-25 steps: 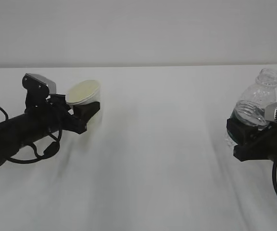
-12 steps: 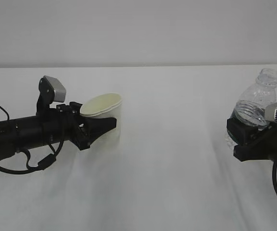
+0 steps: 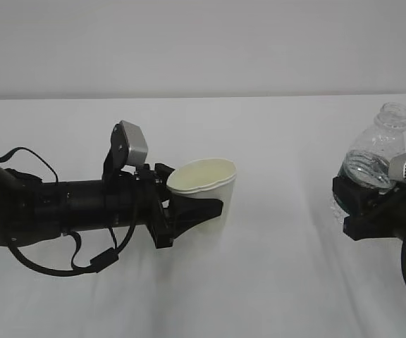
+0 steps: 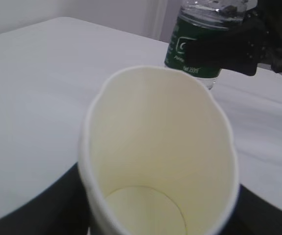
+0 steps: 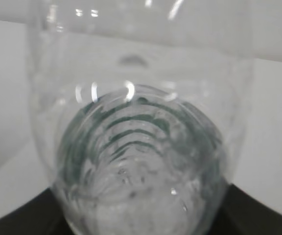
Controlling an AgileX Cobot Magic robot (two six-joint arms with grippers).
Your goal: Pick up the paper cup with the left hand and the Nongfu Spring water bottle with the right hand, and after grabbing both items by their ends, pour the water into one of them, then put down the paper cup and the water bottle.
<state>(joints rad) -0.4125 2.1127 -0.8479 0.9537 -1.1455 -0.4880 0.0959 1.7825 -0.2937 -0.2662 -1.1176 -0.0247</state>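
My left gripper [image 3: 197, 205] is shut on the lower part of the white paper cup [image 3: 210, 184], which hangs over the middle of the table with its cream inside [image 4: 160, 147] empty and its mouth tipped up and slightly left. Black fingers [image 4: 43, 205] flank the cup's base. At the far right, the clear Nongfu Spring water bottle [image 3: 374, 151] leans a little right, neck open. My right gripper [image 3: 358, 201] is shut on its lower end at the green label [image 4: 190, 51]. Water [image 5: 141, 196] shows through the bottle's base [image 5: 141, 147].
A white cloth covers the table [image 3: 280, 282], whose back edge [image 3: 259, 96] meets a plain pale wall. A wide gap of bare cloth separates cup and bottle. Looped cables [image 3: 62, 264] hang beneath the left arm.
The left arm has carried the cup to the right, from the left side to the table's middle, at about the same height. Bottle and right gripper have barely moved.
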